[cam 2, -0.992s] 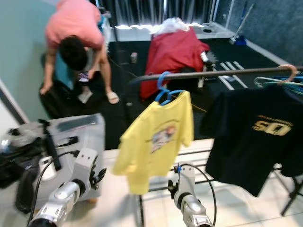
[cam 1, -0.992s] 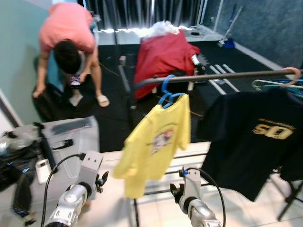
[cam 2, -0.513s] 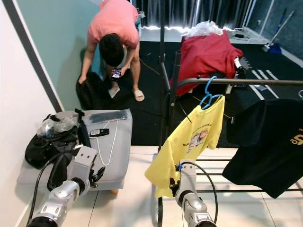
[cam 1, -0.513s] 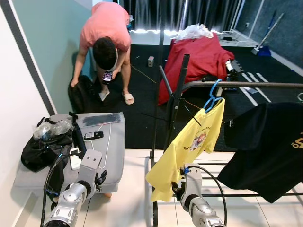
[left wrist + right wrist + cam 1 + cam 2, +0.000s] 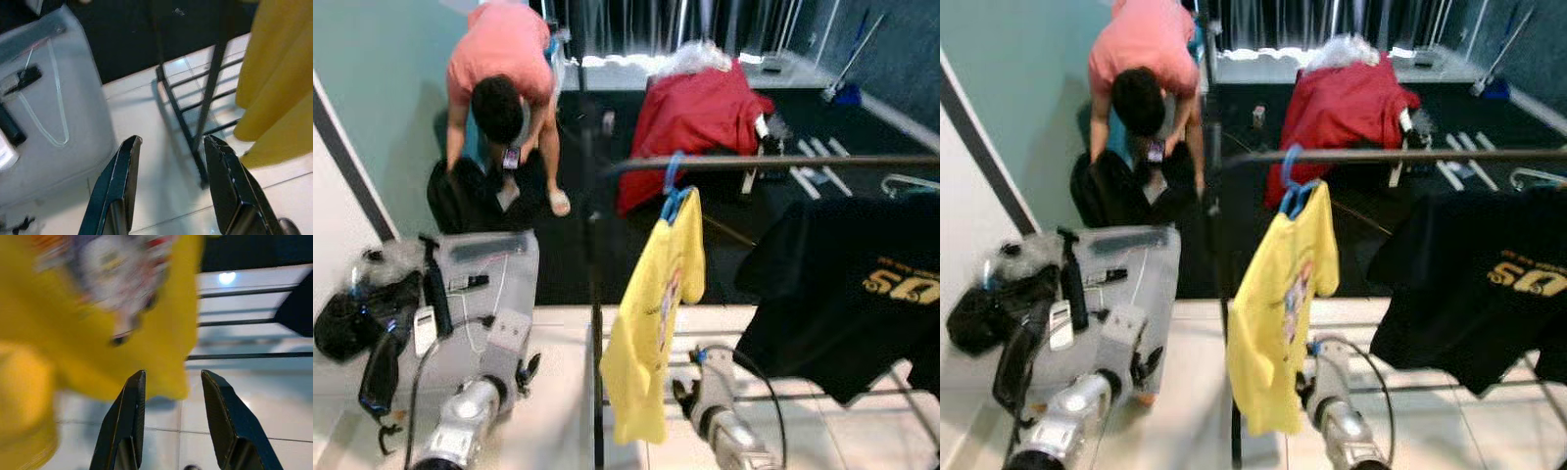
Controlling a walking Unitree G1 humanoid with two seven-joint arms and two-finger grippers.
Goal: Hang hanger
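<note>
- Now I see the yellow shirt [image 5: 651,313] hanging by its blue hanger [image 5: 672,191] on the rail [image 5: 773,163].
- My left gripper [image 5: 171,188] and right gripper [image 5: 171,423] are low, both spread apart and empty.

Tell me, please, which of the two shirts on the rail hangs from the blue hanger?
The yellow T-shirt, at the rail's left end, hangs from the blue hanger; the black T-shirt is further right.

A person in a pink shirt [image 5: 499,59] bends beside a red cloth [image 5: 690,113].
</note>
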